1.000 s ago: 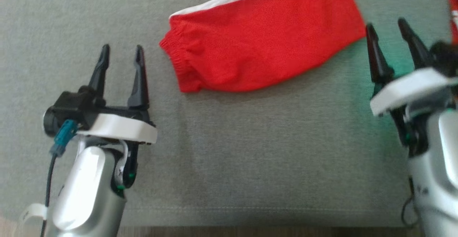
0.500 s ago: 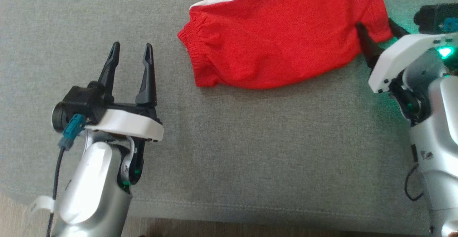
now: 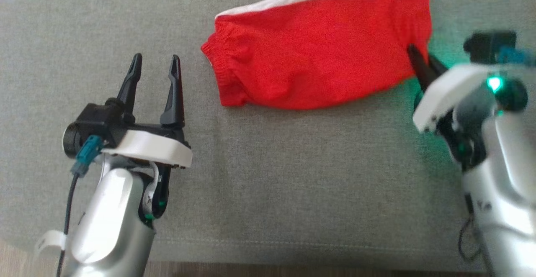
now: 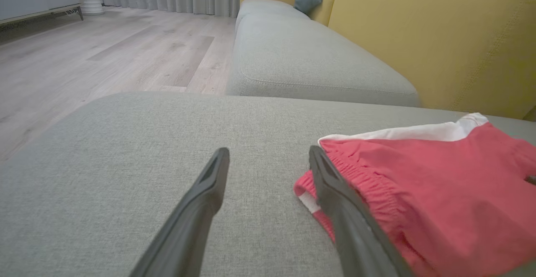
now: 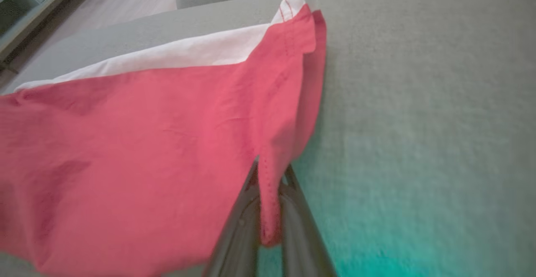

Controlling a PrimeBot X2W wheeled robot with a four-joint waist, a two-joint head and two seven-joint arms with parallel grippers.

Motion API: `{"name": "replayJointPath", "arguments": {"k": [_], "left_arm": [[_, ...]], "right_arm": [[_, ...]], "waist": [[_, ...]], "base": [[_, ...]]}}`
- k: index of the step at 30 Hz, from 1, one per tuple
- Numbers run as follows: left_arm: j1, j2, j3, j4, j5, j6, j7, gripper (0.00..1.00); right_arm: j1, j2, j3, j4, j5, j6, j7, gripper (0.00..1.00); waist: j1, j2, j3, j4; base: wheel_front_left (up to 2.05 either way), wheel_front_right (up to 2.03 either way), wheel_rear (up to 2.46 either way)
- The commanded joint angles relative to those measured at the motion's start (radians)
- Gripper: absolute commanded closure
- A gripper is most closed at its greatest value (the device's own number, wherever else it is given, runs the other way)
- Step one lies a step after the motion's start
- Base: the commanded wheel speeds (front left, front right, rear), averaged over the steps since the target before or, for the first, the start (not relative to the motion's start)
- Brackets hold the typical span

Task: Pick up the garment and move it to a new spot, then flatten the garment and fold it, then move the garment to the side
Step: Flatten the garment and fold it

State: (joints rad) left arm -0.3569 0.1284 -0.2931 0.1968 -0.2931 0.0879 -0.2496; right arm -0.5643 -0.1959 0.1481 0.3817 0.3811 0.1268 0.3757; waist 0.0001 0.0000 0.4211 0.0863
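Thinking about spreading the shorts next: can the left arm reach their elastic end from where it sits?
Probably yes. The left fingers stand open just beside the shorts' elastic end. Bare cushion lies between them, and nothing looks to be in the way.

Head view: the garment is cut off by the top edge, so its far hem is not visible. The right gripper is blurred, and its fingertips end at the red cloth. Right wrist view: a fold of hem covers the fingertips, and the cloth probably sits between them. Left wrist view: the left gripper hides part of the waistband, and the right edge crops the garment.
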Motion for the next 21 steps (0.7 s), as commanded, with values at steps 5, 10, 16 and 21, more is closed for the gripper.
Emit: {"name": "replayJointPath", "arguments": {"k": [5,10,16,21], "left_arm": [[0.023,0.035,0.030,-0.022,0.001,0.002,-0.011,0.00],[0.059,0.046,0.028,-0.028,-0.002,0.010,0.001,0.00],[0.086,0.051,0.016,-0.046,-0.004,0.015,0.020,0.00],[0.090,0.050,0.001,-0.056,-0.002,0.015,0.029,0.00]], "right_arm": [[0.213,0.049,-0.052,-0.111,0.012,0.004,-0.052,1.00],[0.330,0.072,-0.114,-0.150,0.006,0.004,-0.057,1.00],[0.366,0.083,-0.163,-0.166,0.001,0.004,-0.056,1.00],[0.339,0.084,-0.159,-0.186,-0.014,0.004,-0.048,1.00]], "waist": [[-0.0001,0.0000,-0.071,-0.027],[-0.0001,0.0000,-0.121,-0.043],[-0.0001,0.0000,-0.144,-0.047],[-0.0001,0.0000,-0.156,-0.036]], "base": [[0.00,0.00,0.00],[0.00,0.00,0.00],[0.00,0.00,0.00],[0.00,0.00,0.00]]}}
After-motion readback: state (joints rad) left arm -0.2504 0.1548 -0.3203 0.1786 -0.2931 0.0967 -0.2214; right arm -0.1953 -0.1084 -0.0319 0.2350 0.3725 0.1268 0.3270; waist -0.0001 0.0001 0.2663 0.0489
